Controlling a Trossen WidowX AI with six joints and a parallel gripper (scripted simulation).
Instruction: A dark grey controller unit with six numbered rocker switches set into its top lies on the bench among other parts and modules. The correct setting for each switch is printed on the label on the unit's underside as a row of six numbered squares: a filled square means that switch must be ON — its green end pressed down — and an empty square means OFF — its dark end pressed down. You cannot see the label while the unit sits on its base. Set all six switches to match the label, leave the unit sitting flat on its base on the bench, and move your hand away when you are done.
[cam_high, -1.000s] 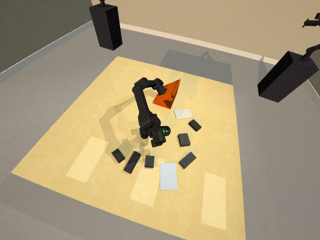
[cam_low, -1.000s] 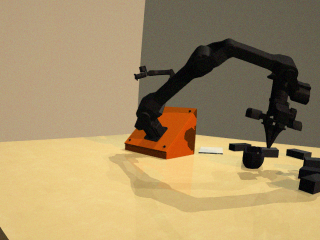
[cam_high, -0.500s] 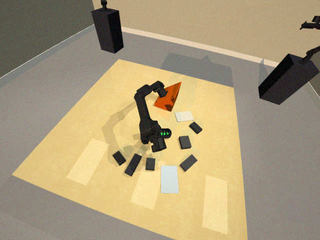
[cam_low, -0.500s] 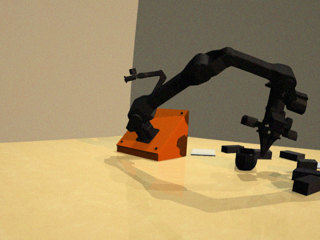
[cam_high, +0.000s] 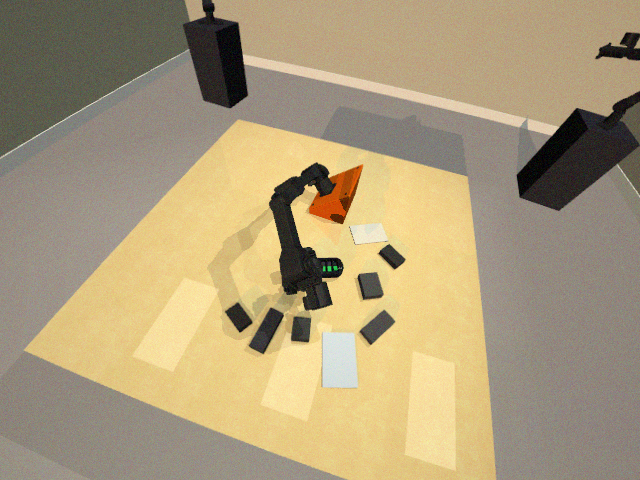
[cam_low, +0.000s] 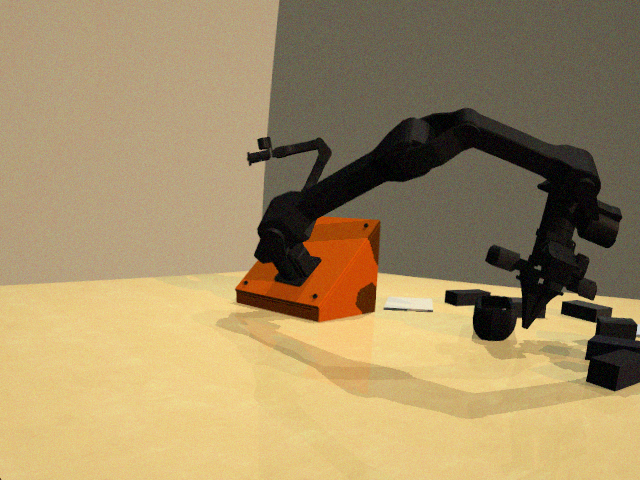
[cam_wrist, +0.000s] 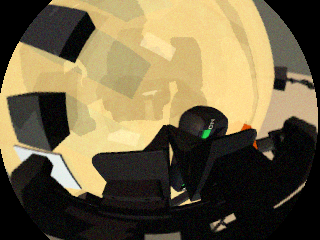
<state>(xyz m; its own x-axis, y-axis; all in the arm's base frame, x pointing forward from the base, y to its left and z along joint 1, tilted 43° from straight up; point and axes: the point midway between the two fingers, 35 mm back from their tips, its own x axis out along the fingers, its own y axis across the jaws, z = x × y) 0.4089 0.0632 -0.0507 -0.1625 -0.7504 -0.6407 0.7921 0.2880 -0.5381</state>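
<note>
The dark grey controller unit (cam_high: 333, 272) (cam_low: 494, 322) (cam_wrist: 191, 120) sits on the bench, its switches facing up. In the top view the arm covers its left part; green shows on the switches at its right part. The wrist view shows one rounded end with print and a green patch; the fingers hide most of the rest. Its underside label is out of sight. My gripper (cam_low: 526, 325) (cam_wrist: 167, 128) is shut and empty, pointing down. In the exterior view its tips are just right of the unit, below its top edge. Contact cannot be told.
Several dark blocks, including one block (cam_high: 370, 285) and a long block (cam_high: 266, 330), lie around the unit. A white plate (cam_high: 368, 233) (cam_low: 408, 304) and a pale blue plate (cam_high: 339, 360) lie flat. The orange wedge (cam_high: 328, 207) (cam_low: 346, 273) carries the arm's base.
</note>
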